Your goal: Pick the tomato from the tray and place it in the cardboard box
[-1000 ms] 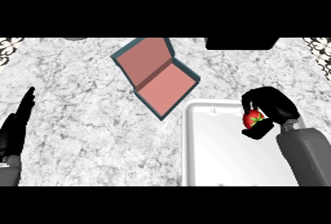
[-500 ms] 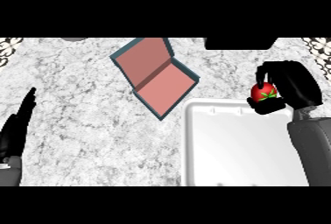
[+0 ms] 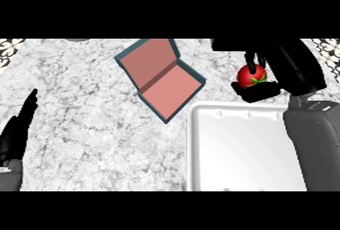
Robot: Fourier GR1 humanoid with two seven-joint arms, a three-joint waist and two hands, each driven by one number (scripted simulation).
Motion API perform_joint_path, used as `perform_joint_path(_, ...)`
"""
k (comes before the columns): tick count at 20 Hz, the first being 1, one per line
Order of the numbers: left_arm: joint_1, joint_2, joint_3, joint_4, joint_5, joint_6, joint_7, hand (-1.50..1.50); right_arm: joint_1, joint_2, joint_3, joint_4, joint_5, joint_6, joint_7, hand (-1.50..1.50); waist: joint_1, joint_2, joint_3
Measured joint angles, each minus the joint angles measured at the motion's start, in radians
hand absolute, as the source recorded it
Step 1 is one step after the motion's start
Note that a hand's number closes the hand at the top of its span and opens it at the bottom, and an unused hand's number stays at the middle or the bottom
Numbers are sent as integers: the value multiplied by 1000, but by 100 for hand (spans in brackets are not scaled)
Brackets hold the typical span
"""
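Right hand (image 3: 279, 67) pinching tomato (image 3: 252, 77), clear of white tray (image 3: 199, 148), near counter's far right corner; cardboard box (image 3: 159, 78) sits well to its left; risk: tomato slips during carry, or lands on box's raised rim; left hand (image 3: 19, 130) spread, resting at left edge.

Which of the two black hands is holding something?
The right hand, beyond the white tray, curls round a red tomato; the left hand rests open.

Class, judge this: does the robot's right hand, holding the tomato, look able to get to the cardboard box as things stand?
Probably yes. The right hand holds the tomato beyond the tray, and only bare counter shows between it and the cardboard box.
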Motion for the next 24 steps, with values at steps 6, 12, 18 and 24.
perform_joint_path(6,-34,2,13,40,-3,-10,-11,0,-175,129,-15,116,-45,0,94,150,7,2,0)
perform_joint_path(12,-35,-15,4,17,-17,-4,3,0,-369,222,-52,337,-69,-77,176,150,18,4,0)
perform_joint_path(18,-41,-13,7,14,-20,-17,1,0,-502,252,-49,611,-143,-211,177,150,31,8,0)
perform_joint_path(24,-66,-20,-2,27,-27,-25,-6,0,-655,260,-48,902,-191,-342,145,150,54,17,-1)
